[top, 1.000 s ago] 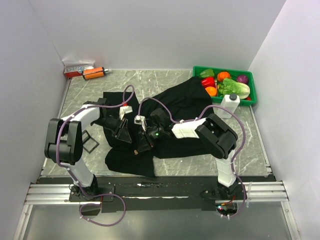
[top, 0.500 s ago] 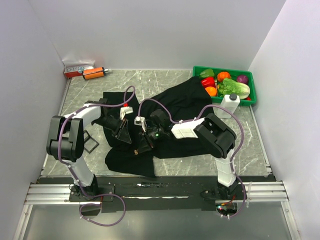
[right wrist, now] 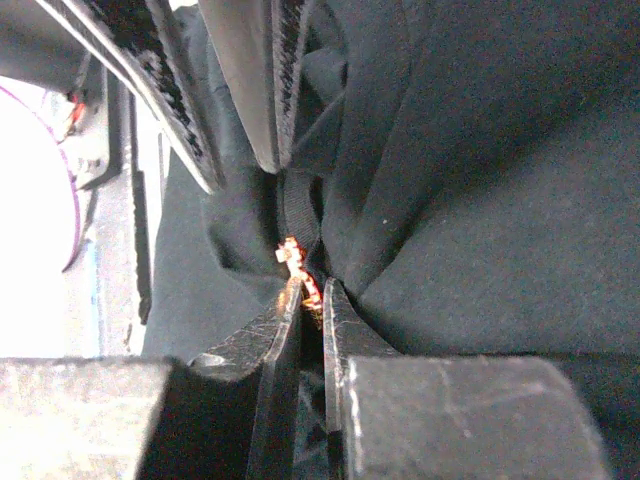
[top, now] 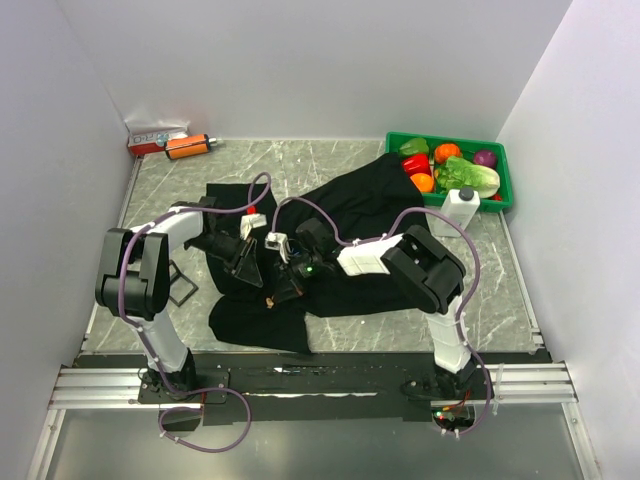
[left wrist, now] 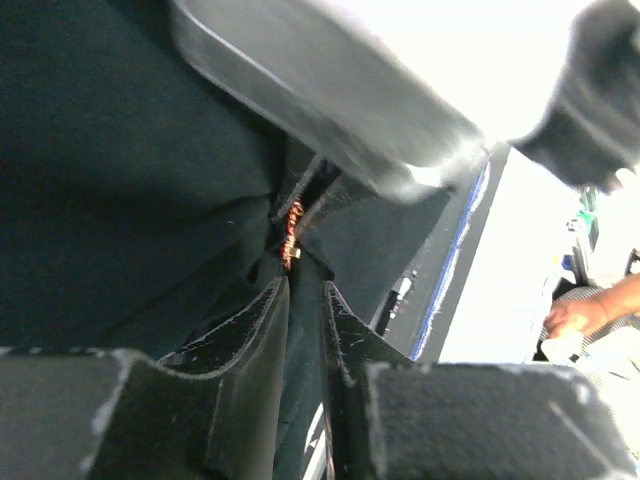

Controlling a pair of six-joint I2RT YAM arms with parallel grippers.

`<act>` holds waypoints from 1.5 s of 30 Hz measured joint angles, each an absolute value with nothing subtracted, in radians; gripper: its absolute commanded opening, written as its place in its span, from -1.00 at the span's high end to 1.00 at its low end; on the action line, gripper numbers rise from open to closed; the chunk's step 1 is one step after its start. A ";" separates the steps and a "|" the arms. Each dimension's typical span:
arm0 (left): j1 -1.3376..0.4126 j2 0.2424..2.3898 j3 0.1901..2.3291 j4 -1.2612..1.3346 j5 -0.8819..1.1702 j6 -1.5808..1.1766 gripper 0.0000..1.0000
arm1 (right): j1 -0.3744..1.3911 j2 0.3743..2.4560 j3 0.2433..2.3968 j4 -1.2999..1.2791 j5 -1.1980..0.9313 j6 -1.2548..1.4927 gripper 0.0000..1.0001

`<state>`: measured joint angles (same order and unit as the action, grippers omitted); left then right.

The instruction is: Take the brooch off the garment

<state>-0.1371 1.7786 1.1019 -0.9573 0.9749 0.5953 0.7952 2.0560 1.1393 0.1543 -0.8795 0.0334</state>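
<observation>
Right wrist cam: right gripper (right wrist: 312,287) has its fingers pressed nearly together, nipping the brooch (right wrist: 296,268) right at the tips. It's a tiny orange-tan bit poking out of a crease in the garment (right wrist: 480,180). Left wrist cam: left gripper (left wrist: 304,288) is also narrow, empty above the black cloth, w/ the brooch just beyond its tips. Top cam: both arms meet mid-table over the shirt, grippers almost tip to tip, brooch only a tan speck btwn them near the shirt's near-left part. Green bin (top: 505,182) of veg sits far right, just beside the cloth. White bottle (top: 461,210) stands at its near side. Orange cylinder (top: 187,147) lies far left, well apart.
</observation>
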 measured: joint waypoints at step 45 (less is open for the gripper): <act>-0.137 1.771 1.058 -0.802 1.148 0.453 0.43 | 0.691 1.902 1.073 0.318 -0.871 0.397 1.00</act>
<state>-0.1371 1.7710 1.0584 -0.8021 1.1477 0.4526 0.6910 1.9018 1.0733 0.3176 -0.8715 0.3965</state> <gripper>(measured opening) 0.317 0.158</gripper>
